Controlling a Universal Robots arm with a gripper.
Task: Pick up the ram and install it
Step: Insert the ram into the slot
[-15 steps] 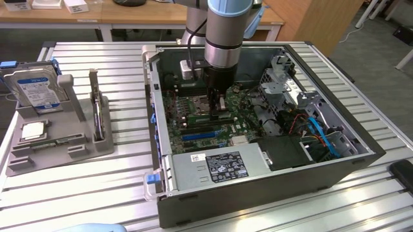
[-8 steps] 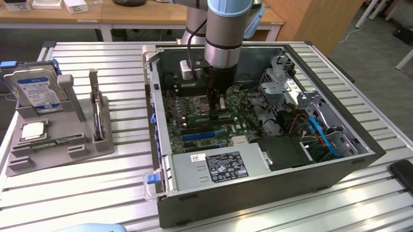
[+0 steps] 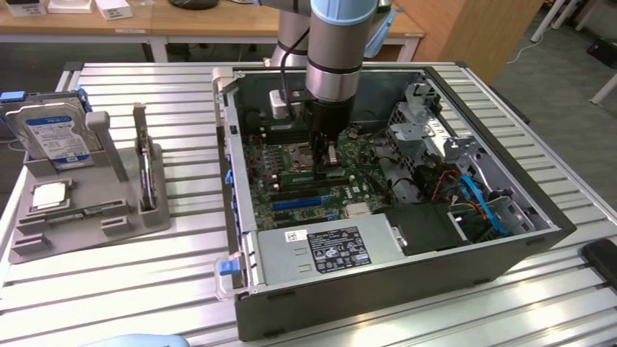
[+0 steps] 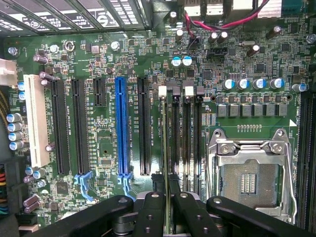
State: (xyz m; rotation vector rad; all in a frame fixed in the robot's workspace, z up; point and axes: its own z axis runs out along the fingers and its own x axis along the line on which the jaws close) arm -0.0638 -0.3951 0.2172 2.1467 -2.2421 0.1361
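Claw point(image 4: 168, 200) clenched on ram point(image 4: 167, 148), held edge-on, down inside case point(image 3: 386, 289) over DIMM slots point(image 4: 178, 138), next to CPU socket point(image 4: 249, 173). Pickup done. Ram looks lined up with a slot; can't tell if it's seated

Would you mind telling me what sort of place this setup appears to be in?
Probably a robotics lab or workshop: an open computer case lies on a slotted metal table, a grey fixture tray holds parts beside it, and wooden desks stand behind.
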